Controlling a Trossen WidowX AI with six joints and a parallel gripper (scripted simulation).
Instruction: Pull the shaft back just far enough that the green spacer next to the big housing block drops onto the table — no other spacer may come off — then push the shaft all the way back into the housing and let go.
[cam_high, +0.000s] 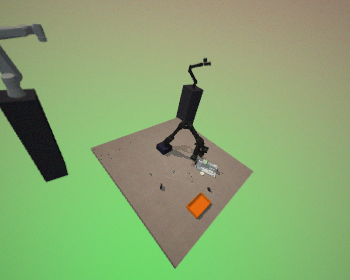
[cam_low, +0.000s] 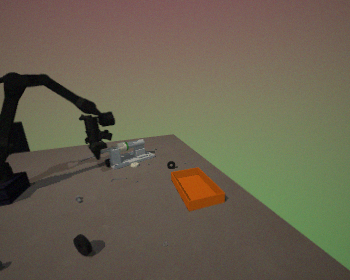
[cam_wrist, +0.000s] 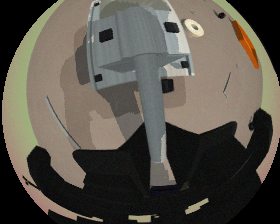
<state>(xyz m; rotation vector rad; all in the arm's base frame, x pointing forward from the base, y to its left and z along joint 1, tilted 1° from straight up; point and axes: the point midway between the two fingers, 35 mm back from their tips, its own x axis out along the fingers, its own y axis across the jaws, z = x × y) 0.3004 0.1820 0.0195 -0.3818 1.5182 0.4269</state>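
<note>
My gripper (cam_high: 194, 158) (cam_low: 98, 156) (cam_wrist: 159, 167) is shut on the end of the grey shaft (cam_wrist: 150, 100), which runs into the near support block (cam_wrist: 137, 35) (cam_low: 115, 157). The big housing block (cam_low: 138, 146) stands at the far end of the pale fixture base (cam_low: 148, 157). The green spacer (cam_low: 126, 146) (cam_high: 205, 162) is up between the blocks, beside a cream spacer (cam_low: 121, 146). Another cream spacer (cam_high: 202, 174) (cam_low: 134, 164) (cam_wrist: 194, 27) lies on the table beside the fixture. The shaft's far tip is hidden.
An orange tray (cam_high: 199, 205) (cam_low: 202, 188) (cam_wrist: 246, 45) sits beyond the fixture. A black ring (cam_low: 171, 164) lies between fixture and tray. A black wheel-like piece (cam_low: 82, 244) and small bits lie elsewhere on the table.
</note>
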